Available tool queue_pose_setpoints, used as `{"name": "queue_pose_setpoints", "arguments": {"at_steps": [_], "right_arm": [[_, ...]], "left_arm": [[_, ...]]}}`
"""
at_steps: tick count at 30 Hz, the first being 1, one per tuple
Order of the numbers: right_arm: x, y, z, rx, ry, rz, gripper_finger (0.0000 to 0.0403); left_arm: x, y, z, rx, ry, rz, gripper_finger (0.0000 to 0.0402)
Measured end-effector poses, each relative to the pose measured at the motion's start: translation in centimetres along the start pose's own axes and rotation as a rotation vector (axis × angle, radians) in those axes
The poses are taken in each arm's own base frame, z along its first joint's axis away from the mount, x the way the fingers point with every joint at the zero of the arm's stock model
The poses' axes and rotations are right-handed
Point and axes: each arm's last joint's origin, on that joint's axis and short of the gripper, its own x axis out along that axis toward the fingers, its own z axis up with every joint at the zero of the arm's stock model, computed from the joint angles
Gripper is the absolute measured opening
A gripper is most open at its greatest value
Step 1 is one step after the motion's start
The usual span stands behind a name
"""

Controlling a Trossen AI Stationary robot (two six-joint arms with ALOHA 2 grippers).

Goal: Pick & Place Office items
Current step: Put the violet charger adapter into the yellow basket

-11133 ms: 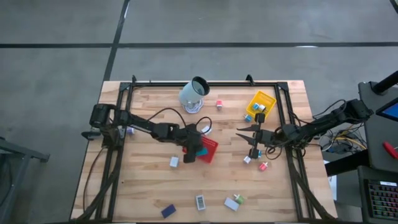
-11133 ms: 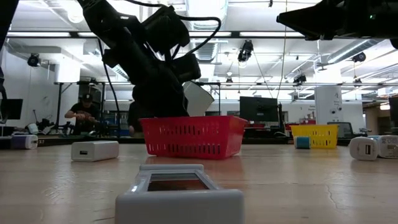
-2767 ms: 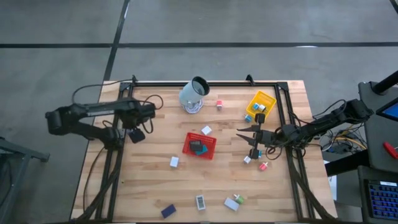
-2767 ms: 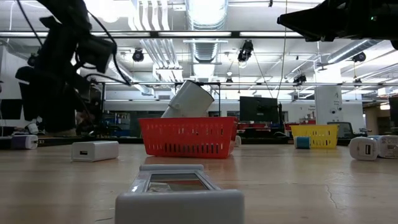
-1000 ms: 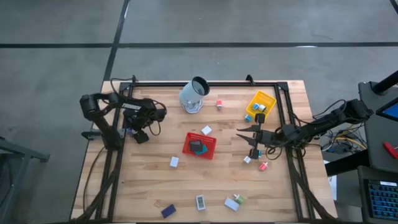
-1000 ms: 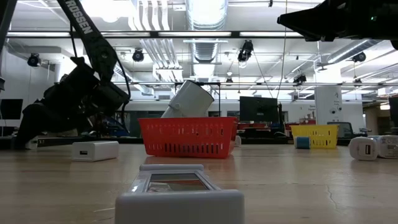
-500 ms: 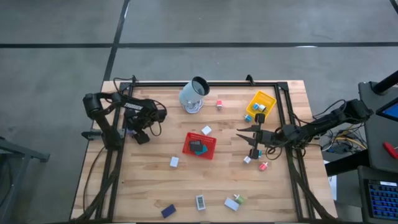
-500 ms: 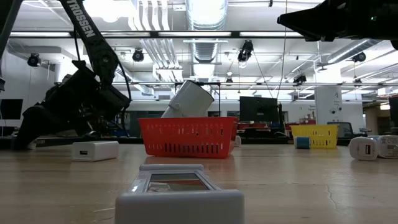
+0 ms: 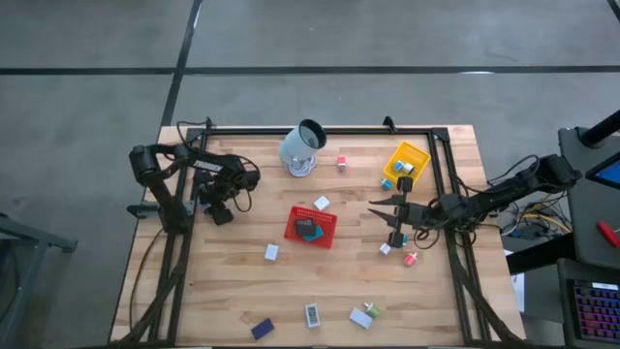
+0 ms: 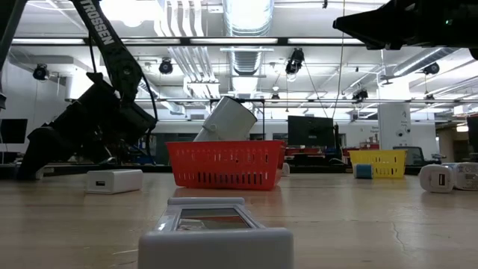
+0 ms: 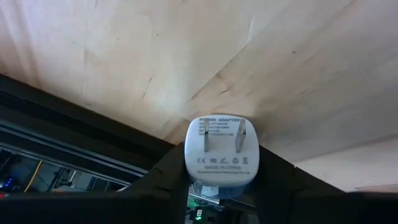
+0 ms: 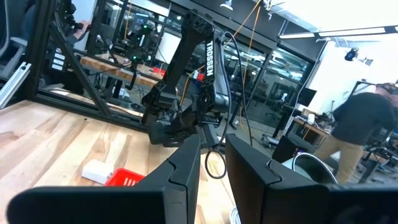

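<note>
My left gripper is at the table's left edge, shut on a white plug adapter whose pronged face points at the wrist camera. My right gripper hangs open and empty above the right half of the table, over a teal block and a white block. A pink-red block lies nearby. More items lie loose: white blocks, a pink one, a dark blue one and a flat white one. My left gripper pinches the adapter by its two opposite sides between its two fingers. The fingers slant down toward the table's left edge. Whether the adapter rests on the table or is lifted, I cannot tell.
A red mesh tray with dark items stands mid-table. A yellow tray is at the far right. A pale cup lies tilted at the far edge. A black frame runs along the table's sides. People show in the room behind.
My left arm's elbow has drawn in a little toward the table, after its gripper came back from the red tray to the left edge.
</note>
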Motion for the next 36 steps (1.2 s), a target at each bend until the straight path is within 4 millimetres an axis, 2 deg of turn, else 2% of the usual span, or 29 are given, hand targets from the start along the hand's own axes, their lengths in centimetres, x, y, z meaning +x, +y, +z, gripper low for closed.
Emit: {"name": "queue_pose_setpoints", "arguments": {"at_steps": [13,26,36], "right_arm": [[0.0,0.0,0.0,0.0,0.0,0.0,0.0073],[0.0,0.0,0.0,-0.001,0.0,0.001,0.0073],[0.0,0.0,0.0,-0.001,0.0,0.001,0.0073]], "left_arm": [[-0.1,0.0,-0.1,0.016,-0.013,-0.02,0.0128],[-2.3,0.1,-1.2,0.022,-0.25,-0.14,0.0128],[-3.5,0.4,-2.3,0.015,-0.362,-0.158,0.0128]]}}
